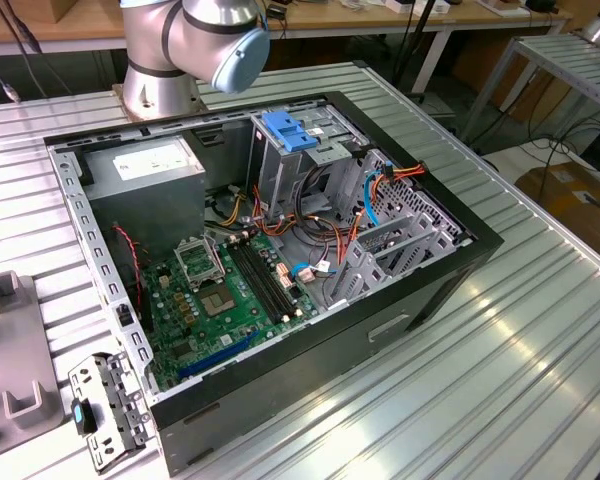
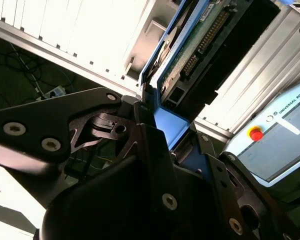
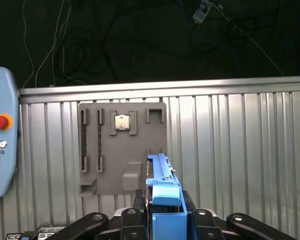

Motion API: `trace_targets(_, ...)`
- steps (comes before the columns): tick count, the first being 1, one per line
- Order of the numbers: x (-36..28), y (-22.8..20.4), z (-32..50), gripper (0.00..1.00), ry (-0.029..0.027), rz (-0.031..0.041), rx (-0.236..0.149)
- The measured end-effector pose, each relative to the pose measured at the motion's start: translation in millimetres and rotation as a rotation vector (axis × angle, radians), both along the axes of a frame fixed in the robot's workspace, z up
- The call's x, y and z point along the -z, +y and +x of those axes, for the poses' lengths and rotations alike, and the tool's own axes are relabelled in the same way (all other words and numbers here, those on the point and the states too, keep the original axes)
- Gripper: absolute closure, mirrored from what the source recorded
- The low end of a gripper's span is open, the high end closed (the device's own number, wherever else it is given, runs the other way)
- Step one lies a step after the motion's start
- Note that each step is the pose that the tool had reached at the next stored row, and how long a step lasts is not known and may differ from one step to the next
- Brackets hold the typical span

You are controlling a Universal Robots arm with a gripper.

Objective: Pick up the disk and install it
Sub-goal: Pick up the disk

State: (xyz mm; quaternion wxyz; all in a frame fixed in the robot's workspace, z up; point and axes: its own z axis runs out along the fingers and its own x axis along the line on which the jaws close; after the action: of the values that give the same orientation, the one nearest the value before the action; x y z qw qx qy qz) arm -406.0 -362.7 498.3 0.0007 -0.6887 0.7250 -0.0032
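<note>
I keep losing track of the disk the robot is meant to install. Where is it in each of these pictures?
First wrist view: the disk stands edge-on in the gripper, before a grey plate.
Second wrist view: its green underside rises from the gripper, beside the red-buttoned pendant.
Exterior view: aimed at the open computer case.
Shared landmark: the ribbed metal table, in all three.

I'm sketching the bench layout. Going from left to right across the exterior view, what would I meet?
Grey slotted tray → small metal bracket with a blue tab → green motherboard → silver drive-bay brackets → brown cardboard box.
</note>
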Motion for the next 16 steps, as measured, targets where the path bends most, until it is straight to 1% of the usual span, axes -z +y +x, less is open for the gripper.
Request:
trace_targets(3, 0.0, 0.0, 11.3, 0.63, 0.0, -0.0001, 0.0)
trace_targets(10, 0.0, 0.0, 28.4, 0.63, -0.0001, 0.0, 0.0)
trace_targets(16, 0.0, 0.0, 29.0, 0.63, 0.0, -0.0001, 0.0)
